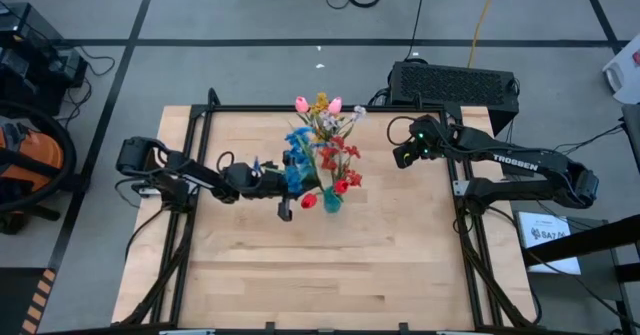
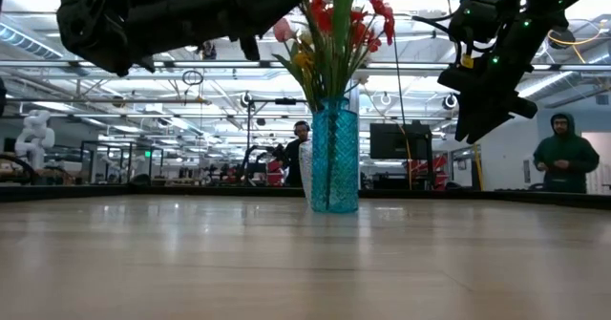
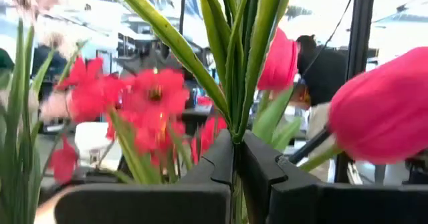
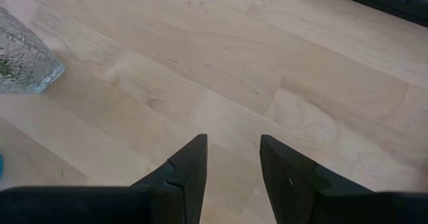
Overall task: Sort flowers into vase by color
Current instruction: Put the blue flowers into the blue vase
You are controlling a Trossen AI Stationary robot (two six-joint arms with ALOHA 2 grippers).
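Clamping a green stem (image 3: pixel 235 97) between its fingers, the left claw (image 3: pixel 235 174) was all but closed, the stem running up through the narrow slit between the tips among long leaves. In the high view that claw (image 1: pixel 287 187) sat against the left side of the bouquet (image 1: pixel 325 145), its arm reaching in across the table (image 1: pixel 250 265) from the left edge, held above the board. The flowers were near the table's middle: red blooms (image 1: pixel 340 160) to the right in a blue vase, a blue spray (image 1: pixel 298 155) to the left at the left claw, pink tulips at the far side in a clear glass vase, a yellow sprig (image 1: pixel 320 102) between the pinks. The right claw (image 4: pixel 233 164) hung with its fingers apart and nothing between them, over bare wood; its arm bent in from the right, well clear of the bouquet, with the clear glass vase (image 4: pixel 23 53) cut off at the edge of its wrist view. Which flower head the gripped stem belonged to could not be told; the near blooms were blurred. In the low view the stems showed dark through the blue vase, and a person (image 2: pixel 566 158) stood beyond the table.
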